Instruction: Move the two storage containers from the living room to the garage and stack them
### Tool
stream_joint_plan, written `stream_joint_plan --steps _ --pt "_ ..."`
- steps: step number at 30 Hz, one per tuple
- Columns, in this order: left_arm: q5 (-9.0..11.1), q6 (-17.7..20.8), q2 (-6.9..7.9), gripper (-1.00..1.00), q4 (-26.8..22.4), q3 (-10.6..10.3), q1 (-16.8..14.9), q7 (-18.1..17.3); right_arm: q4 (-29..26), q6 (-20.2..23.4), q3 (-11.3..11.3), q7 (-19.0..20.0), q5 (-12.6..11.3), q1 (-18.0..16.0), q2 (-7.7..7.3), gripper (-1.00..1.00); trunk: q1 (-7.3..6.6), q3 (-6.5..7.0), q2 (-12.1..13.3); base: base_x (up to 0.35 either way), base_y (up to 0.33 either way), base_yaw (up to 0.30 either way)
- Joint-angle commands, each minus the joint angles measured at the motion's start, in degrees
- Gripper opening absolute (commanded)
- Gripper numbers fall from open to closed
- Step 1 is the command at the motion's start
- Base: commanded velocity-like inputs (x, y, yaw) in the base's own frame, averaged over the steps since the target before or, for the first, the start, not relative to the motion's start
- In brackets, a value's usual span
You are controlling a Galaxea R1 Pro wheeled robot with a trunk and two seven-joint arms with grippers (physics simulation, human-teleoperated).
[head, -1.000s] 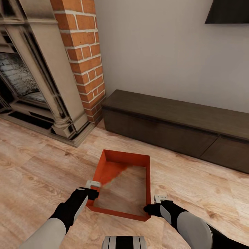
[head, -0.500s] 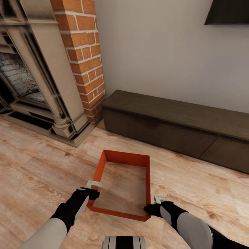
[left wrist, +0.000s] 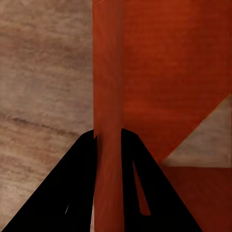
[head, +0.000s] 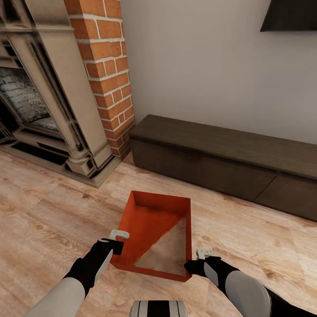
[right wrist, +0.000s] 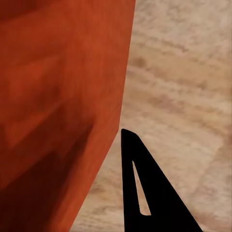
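One orange-red storage container [head: 152, 222] sits low over the pale wood-plank floor [head: 48, 220] of the living room, just in front of me. My left gripper [head: 116, 245] is shut on its left wall near the front corner; the left wrist view has both black fingers [left wrist: 72, 193] straddling that thin wall [left wrist: 108, 72]. My right gripper [head: 191, 265] is at the front right corner. In the right wrist view one black finger [right wrist: 162, 208] lies against the outside of the container [right wrist: 58, 96], and the other finger is hidden behind the wall.
A long dark low cabinet [head: 220, 158] runs along the grey wall ahead. A red-brick column [head: 108, 75] and stone fireplace [head: 48, 101] stand at the left. The black TV [head: 288, 15] hangs at the upper right. Open floor lies to both sides.
Arms and container hold the same place. Only the container's inside looks different: more of its bottom shows orange than half a second ago.
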Motion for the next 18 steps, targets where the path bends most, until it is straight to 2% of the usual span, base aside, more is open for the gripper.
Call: stream_joint_plan --steps 1,16,18 --pt "0.63 0.26 -0.01 -1.0 -0.12 -0.28 -0.01 0.0 -0.4 0.45 -0.42 0.1 1.24 0.24 0.07 -1.0 1.28 -0.05 0.01 0.0 0.0 0.0" --pt "0.69 0.35 -0.01 -1.0 -0.1 -0.36 0.02 0.0 -0.4 0.45 -0.38 0.1 1.24 0.24 0.13 -1.0 1.28 -0.05 0.01 0.0 0.0 0.0" --pt "0.7 0.37 -0.03 -1.0 -0.11 -0.32 0.01 0.0 -0.4 0.45 -0.35 0.1 1.24 0.24 0.15 -1.0 1.23 0.39 0.03 0.0 0.0 0.0"
